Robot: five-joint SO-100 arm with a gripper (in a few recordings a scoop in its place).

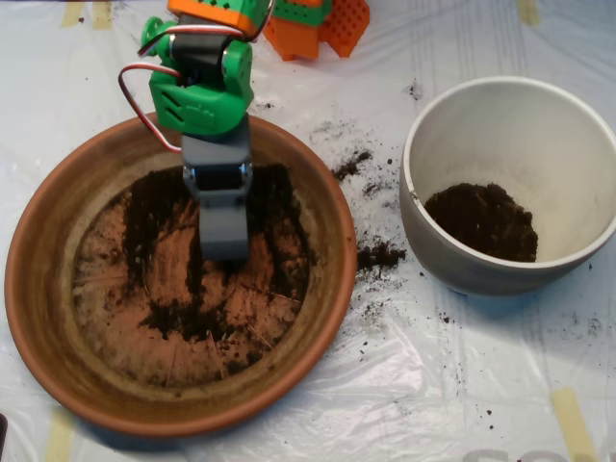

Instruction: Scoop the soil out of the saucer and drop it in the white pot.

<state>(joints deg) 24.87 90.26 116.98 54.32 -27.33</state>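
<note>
A: Quick pass. Grey clamshell scoop (224,245) on the green-and-orange arm (202,91) is down inside the large shallow terracotta saucer (38,289), tip at about the dish centre, arm coming in from 12 o'clock.

B: Open or shut?

A: Cannot tell. From above I get one grey block; the shells' split isn't visible. Can't say if it's carrying anything either.

B: Where's the dark crumbly soil (207,322)?

A: Split up. In the saucer it's thin: streaks and smears flanking the scoop at 9 and 3 o'clock, plus a low band of crumbs from 6 to 7 o'clock of the dish floor. Lots of bare orange showing. No real heap left.

B: And the pot?

A: Round cream-white pot (568,135) sits at 3 o'clock of the saucer, close beside it, not touching as far as I see. There's a dark mound (483,219) on its floor, toward its 7 o'clock side.

B: Spill?

A: Yes. Crumbs on the clear plastic sheet (423,385) between the two, a clump (380,255) just off the saucer rim at 3 o'clock, more scatter up at 1 o'clock.

B: Progress call?

A: My judgement: well along, most of the bulk looks moved. Left is the thin residue in the dish, which is hard to gather with a scoop that size. Spilled bits on the sheet likely stay.
</note>
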